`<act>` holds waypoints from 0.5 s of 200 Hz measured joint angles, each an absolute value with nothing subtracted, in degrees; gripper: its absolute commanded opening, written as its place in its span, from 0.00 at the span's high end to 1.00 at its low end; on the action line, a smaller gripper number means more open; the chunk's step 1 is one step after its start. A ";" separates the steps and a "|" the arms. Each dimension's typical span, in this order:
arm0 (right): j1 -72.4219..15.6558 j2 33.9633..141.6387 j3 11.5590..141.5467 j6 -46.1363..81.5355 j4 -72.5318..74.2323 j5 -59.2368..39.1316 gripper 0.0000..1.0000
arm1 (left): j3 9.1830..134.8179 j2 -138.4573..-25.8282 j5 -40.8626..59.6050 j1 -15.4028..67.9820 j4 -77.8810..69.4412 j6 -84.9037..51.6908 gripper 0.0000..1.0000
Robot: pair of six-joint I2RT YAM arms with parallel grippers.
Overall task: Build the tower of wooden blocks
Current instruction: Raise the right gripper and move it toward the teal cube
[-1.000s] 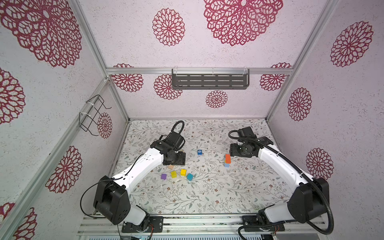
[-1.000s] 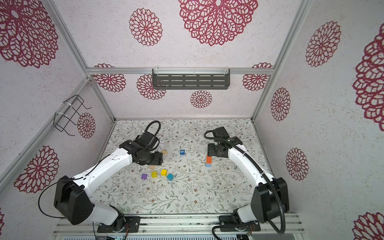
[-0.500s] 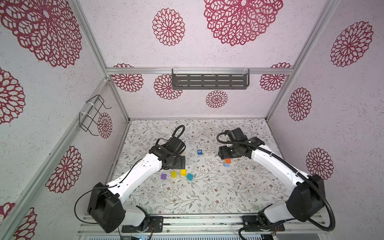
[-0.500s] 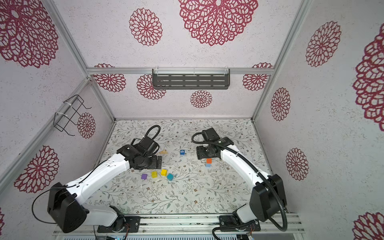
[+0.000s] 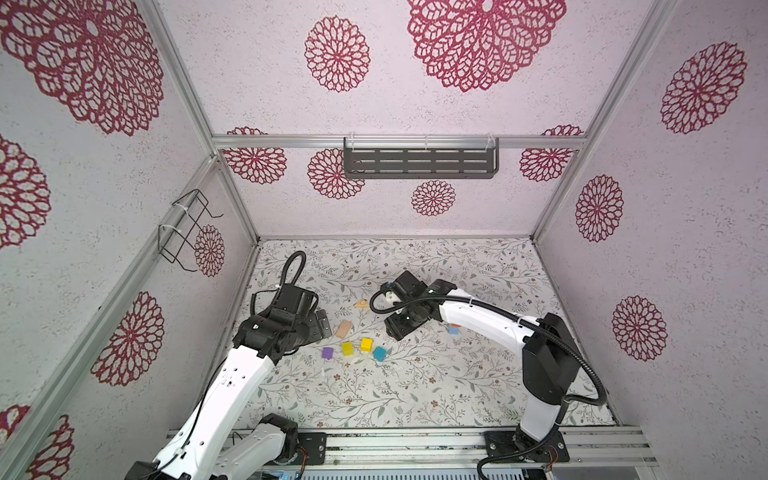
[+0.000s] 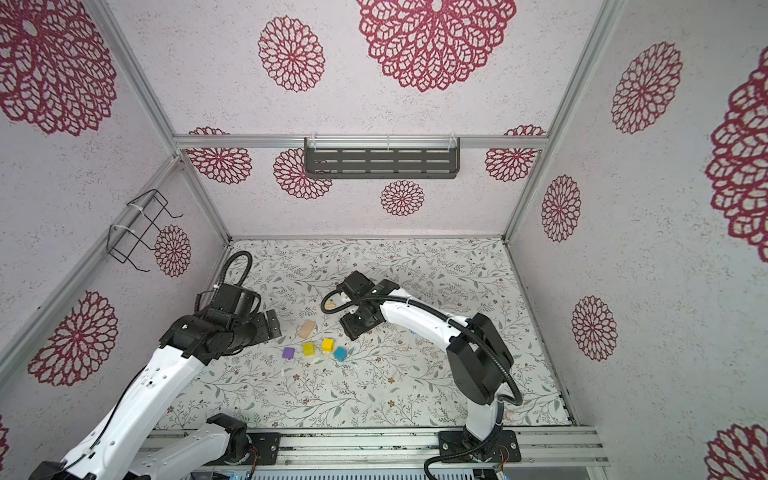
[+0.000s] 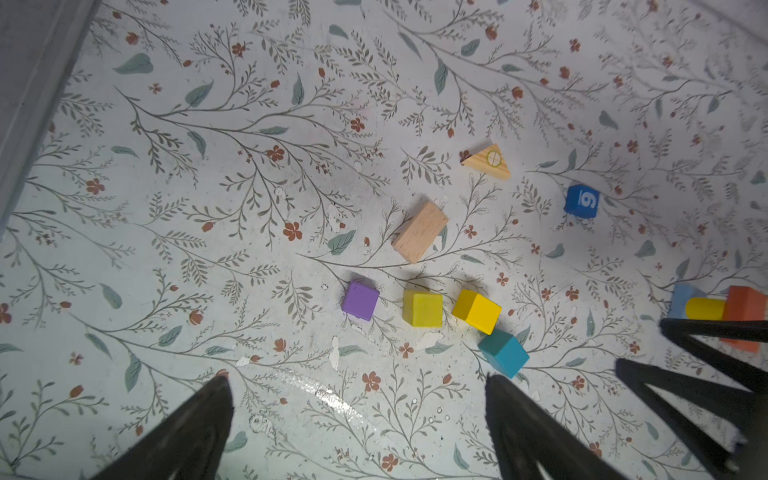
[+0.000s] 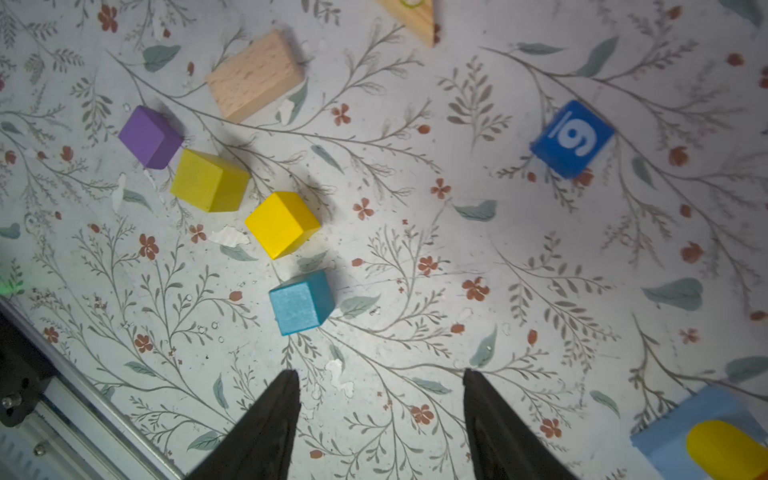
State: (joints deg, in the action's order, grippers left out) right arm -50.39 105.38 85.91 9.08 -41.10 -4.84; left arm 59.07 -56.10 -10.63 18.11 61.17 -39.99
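- On the bench (image 5: 415, 382), in both top views, four cubes sit in a row left of centre: purple cube (image 5: 327, 353), lime cube (image 5: 348, 348), yellow cube (image 5: 366, 344), teal cube (image 5: 380, 353); the tan block (image 5: 344, 328) and wooden triangle (image 5: 361, 303) lie behind them, toward the back edge
- The wood block tower (image 5: 454, 329) stands right of centre, only orange over light blue showing past the right arm (image 5: 478, 318), which hides the rest
- The left gripper (image 5: 322, 325), jaws spread wide and holding nothing, is near the tan block on its left-edge side; the right gripper (image 5: 395, 330) hangs behind the teal cube; the mat toward the front edge and the front right corner lies open
- A grey shelf (image 5: 419, 162) on the back wall and a wire basket (image 5: 183, 232) on the left wall hang above the bench; the shelf's contents cannot be made out
- Left wrist view: the left gripper (image 7: 356, 379) shows bare mat between its fingers, the teal cube (image 7: 503, 353) just beside one fingertip; the blue cube marked "6" (image 7: 582, 201) lies apart from the rest; the tower (image 7: 681, 299) reads light blue, yellow cylinder, orange, partly behind the right gripper's fingers (image 7: 685, 399) and cut by the picture's edge
- Right wrist view: the right gripper (image 8: 380, 372) has jaws apart with only mat between, the teal cube (image 8: 301, 301) near them; the tower (image 8: 673, 436) and the triangle (image 8: 415, 16) are cut off
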 measured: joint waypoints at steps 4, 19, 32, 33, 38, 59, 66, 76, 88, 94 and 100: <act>-50.83 105.82 86.26 8.99 -41.19 -4.82 0.38 | 59.07 -55.57 -10.48 17.72 61.21 -39.86 0.03; -52.56 107.94 87.61 7.99 -41.63 -4.75 0.43 | 59.02 -54.26 -9.72 15.88 61.36 -39.09 0.03; -53.60 109.54 88.42 7.53 -42.17 -4.78 0.43 | 58.48 -53.87 -9.06 14.50 61.23 -38.48 0.03; -53.71 109.71 88.47 7.42 -42.17 -4.75 0.43 | 58.41 -53.87 -9.04 14.41 61.21 -38.44 0.03; -54.08 110.26 88.68 7.40 -42.37 -4.73 0.43 | 58.06 -53.82 -8.64 13.96 61.21 -38.09 0.03; -55.27 112.18 88.86 7.09 -43.07 -4.69 0.38 | 56.47 -53.89 -7.14 12.60 61.19 -37.43 0.03; -55.46 112.64 88.86 7.07 -43.46 -4.62 0.38 | 56.25 -53.89 -6.68 12.27 61.23 -37.15 0.03; -55.70 113.01 88.86 6.85 -43.86 -4.51 0.37 | 56.18 -53.89 -5.98 11.73 61.14 -36.75 0.03; -56.07 113.27 88.88 6.85 -44.03 -4.34 0.37 | 56.18 -53.87 -5.17 10.90 60.82 -36.42 0.03; -56.16 113.34 88.90 6.87 -44.07 -4.27 0.37 | 56.18 -53.89 -4.89 10.48 60.69 -36.32 0.03; -56.25 113.47 88.92 6.87 -44.07 -4.21 0.36 | 56.18 -53.89 -4.51 10.11 60.62 -36.18 0.03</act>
State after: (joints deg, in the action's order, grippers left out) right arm -56.25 113.47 88.92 6.87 -44.07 -4.21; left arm 56.18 -53.89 -4.51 10.11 60.62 -36.18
